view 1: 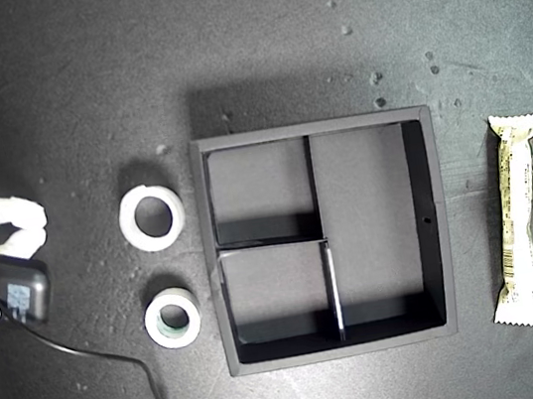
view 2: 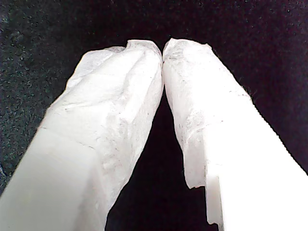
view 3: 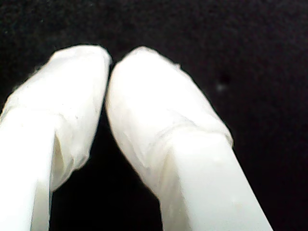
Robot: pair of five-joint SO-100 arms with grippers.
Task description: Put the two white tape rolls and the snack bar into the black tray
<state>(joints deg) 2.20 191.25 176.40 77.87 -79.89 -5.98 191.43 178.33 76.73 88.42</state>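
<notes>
Exterior view: the black tray (view 1: 310, 130) sits mid-surface, all three sections bare. The plain tape roll (view 1: 152, 218) and the green-cored tape roll (view 1: 173, 318) lie just beside its wall on the exterior view's left; the snack bar (view 1: 517, 219) lies apart on the right. My first hand (view 2: 162, 50) and my second hand (view 3: 109, 62) are both closed tip to tip, gripping nothing, over the dark surface (view 1: 48, 82).

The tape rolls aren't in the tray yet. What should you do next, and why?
Probably open one gripper and reach for the plain tape roll. Both rolls and the snack bar lie outside the black tray, and my first gripper and second gripper are shut on nothing.
</notes>
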